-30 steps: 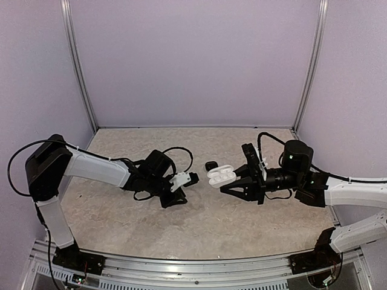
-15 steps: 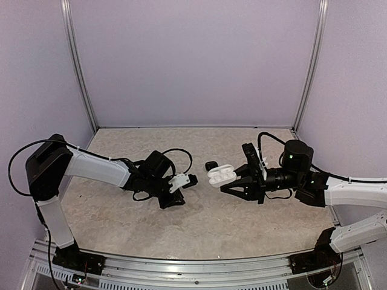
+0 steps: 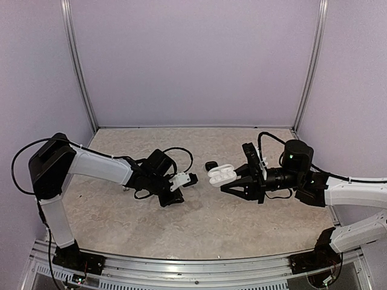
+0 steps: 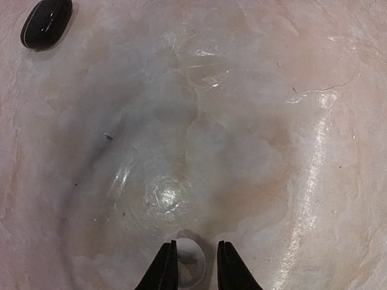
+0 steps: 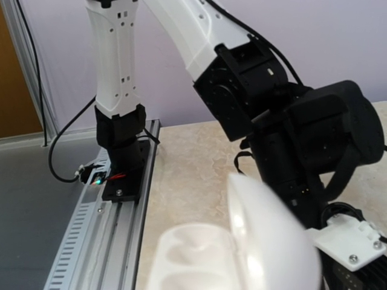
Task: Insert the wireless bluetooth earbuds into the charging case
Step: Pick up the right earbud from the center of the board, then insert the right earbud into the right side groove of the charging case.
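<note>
Between the part-open jaws of the left gripper (image 4: 195, 248) sits a still loose tiny white earbud (image 4: 192, 266), probably light and slippery, best held on its fat body, while the right gripper (image 3: 232, 177) squeezes the open charging case (image 3: 220, 174).

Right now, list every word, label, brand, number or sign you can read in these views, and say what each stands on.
None: no legible text shows in any view.
charging case: plain white, no print shows.
black earbud: glossy, unmarked.
white earbud by the left pincer: too little of it shows to tell.
left arm's base: a green light beside it, no lettering readable.
</note>
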Controlling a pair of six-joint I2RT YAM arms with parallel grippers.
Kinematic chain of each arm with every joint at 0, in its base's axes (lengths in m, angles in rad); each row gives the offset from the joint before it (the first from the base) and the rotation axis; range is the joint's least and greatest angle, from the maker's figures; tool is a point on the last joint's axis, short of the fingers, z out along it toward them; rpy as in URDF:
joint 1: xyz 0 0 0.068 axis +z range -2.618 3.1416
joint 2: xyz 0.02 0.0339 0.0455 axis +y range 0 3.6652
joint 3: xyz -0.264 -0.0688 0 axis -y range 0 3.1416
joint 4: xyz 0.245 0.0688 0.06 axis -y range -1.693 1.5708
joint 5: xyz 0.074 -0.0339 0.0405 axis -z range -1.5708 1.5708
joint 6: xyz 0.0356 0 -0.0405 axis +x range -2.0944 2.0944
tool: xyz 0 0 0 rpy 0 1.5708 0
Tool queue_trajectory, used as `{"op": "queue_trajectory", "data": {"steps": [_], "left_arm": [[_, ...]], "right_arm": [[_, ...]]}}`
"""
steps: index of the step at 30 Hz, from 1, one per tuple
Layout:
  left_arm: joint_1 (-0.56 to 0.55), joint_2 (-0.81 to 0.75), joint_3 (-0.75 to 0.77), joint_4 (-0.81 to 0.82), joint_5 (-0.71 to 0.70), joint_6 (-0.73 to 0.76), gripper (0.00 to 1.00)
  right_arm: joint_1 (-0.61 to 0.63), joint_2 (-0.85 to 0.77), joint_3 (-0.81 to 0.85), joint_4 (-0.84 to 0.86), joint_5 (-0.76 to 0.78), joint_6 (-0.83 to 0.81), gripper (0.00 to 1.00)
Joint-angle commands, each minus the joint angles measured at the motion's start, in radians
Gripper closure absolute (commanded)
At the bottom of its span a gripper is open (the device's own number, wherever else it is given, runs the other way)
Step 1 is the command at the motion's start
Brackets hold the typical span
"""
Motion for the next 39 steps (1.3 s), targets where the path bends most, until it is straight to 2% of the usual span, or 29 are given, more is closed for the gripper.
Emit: {"op": "queue_trajectory", "data": {"steps": [1, 12, 18, 23, 29, 35, 39], "left_arm": [[0.009, 0.041, 0.026, -0.065, -0.038, 0.011, 0.75], [0.030, 0.047, 0.048, -0.065, -0.044, 0.022, 0.76], [0.035, 0.043, 0.050, -0.055, -0.037, 0.025, 0.89], [0.035, -0.008, 0.034, -0.024, -0.023, 0.014, 0.92], [0.007, -0.128, 0.024, -0.016, -0.012, -0.019, 0.92], [-0.049, -0.355, 0.017, -0.047, 0.040, -0.054, 0.91], [-0.111, -0.507, 0.067, -0.132, 0.078, -0.082, 0.89]], "right_arm": [[-0.013, -0.005, 0.003, -0.008, -0.004, -0.009, 0.97], [-0.015, -0.001, 0.010, -0.009, -0.007, -0.005, 0.97], [-0.016, -0.001, 0.010, -0.010, -0.006, -0.005, 0.98], [-0.016, -0.010, 0.008, -0.015, -0.002, -0.006, 0.98], [-0.017, -0.014, 0.005, -0.017, 0.006, -0.012, 0.98], [-0.016, -0.019, -0.001, -0.007, 0.007, -0.039, 0.98], [-0.015, -0.003, 0.001, 0.009, -0.011, -0.059, 0.98]]}}
